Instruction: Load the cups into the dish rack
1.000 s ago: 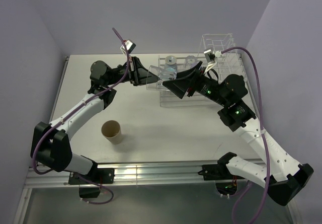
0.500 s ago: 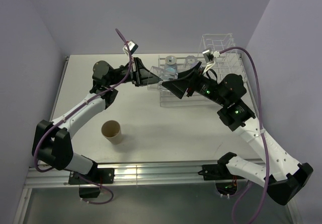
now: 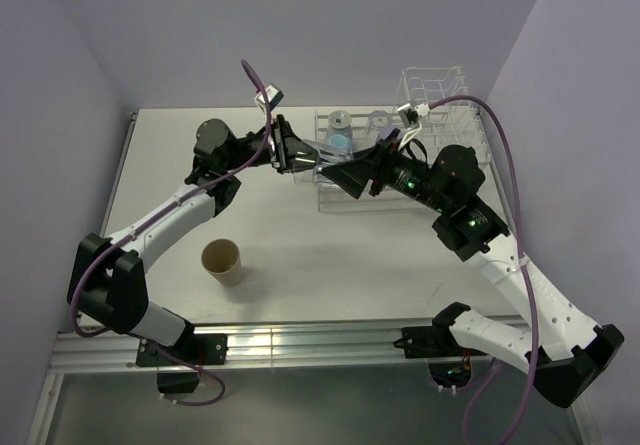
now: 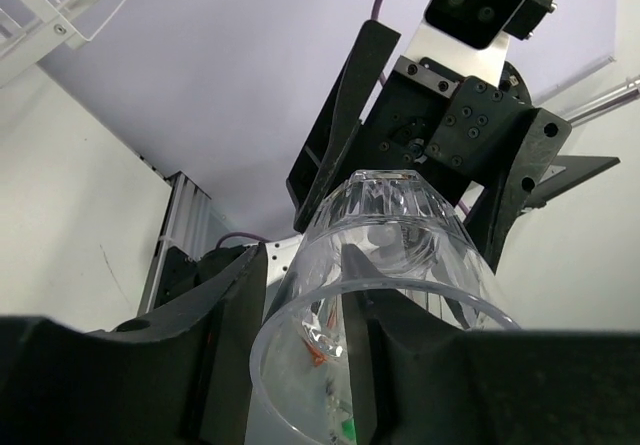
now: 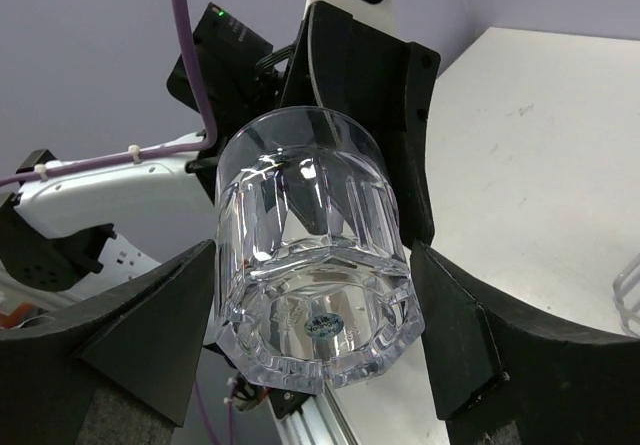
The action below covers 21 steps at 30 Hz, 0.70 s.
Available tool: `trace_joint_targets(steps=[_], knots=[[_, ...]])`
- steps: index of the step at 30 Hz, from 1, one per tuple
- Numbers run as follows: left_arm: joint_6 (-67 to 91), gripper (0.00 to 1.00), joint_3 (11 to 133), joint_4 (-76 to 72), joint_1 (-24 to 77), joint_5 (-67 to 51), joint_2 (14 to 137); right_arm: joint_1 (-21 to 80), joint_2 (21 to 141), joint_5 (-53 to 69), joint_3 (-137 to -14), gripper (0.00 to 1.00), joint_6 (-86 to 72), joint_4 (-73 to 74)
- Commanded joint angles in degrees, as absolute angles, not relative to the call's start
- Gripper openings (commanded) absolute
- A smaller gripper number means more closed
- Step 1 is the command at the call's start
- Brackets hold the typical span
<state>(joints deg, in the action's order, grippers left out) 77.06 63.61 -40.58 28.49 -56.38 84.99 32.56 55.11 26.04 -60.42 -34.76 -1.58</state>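
A clear glass (image 3: 313,153) hangs on its side in the air between both arms, just left of the dish rack (image 3: 432,83). My right gripper (image 5: 312,265) is shut on the glass (image 5: 300,195) near its thick base, one finger on each side. My left gripper (image 4: 300,255) is open at the rim of the glass (image 4: 400,215), with one finger inside it, one outside, and a gap at the wall. A tan brown cup (image 3: 223,262) stands upright on the table near the left arm. A light blue mug (image 3: 340,141) and one other cup sit in the rack's flat part.
The rack's tall divider section stands at the back right by the wall. Purple cables loop above both wrists. A metal rail (image 3: 300,345) runs along the near table edge, in front of the arm bases.
My left jaws have opened off the glass wall while my right jaws closed in on its base. Both arms have lowered the glass slightly.
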Motion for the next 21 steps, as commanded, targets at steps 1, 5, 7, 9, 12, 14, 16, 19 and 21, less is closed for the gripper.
trace_joint_targets(steps=[1,5,7,9,12,14,16,19,21], knots=[[75.5,0.42,66.45,-41.13,28.56,-54.84,85.16,32.78,53.17,23.12,-64.6,0.0,-33.66,-0.97],[74.36,0.42,66.36,-39.38,28.3,-53.88,85.08,32.26,52.82,20.66,-65.65,0.0,-32.87,1.93],[73.74,0.43,66.27,-38.15,27.95,-53.44,84.73,31.91,53.09,18.99,-66.71,0.0,-31.91,4.56],[73.65,0.45,66.01,-38.14,26.9,-53.44,84.55,31.64,53.17,17.93,-67.23,0.0,-31.38,5.97],[73.39,0.47,65.83,-37.09,24.62,-53.53,83.85,30.5,53.0,17.23,-67.67,0.0,-30.94,7.82],[73.82,0.48,65.48,-36.91,23.12,-53.96,83.32,29.8,53.26,16.7,-67.94,0.0,-30.32,9.31],[74.7,0.49,64.6,-37.79,20.49,-54.58,82.8,29.45,53.61,16.09,-68.47,0.0,-29.62,11.06],[76.72,0.49,63.81,-39.63,16.88,-56.25,82.53,28.66,54.22,14.51,-69.26,0.0,-28.57,13.35],[78.13,0.48,62.94,-40.17,14.08,-57.21,82.35,28.3,54.93,12.15,-71.0,0.0,-27.78,15.19]])
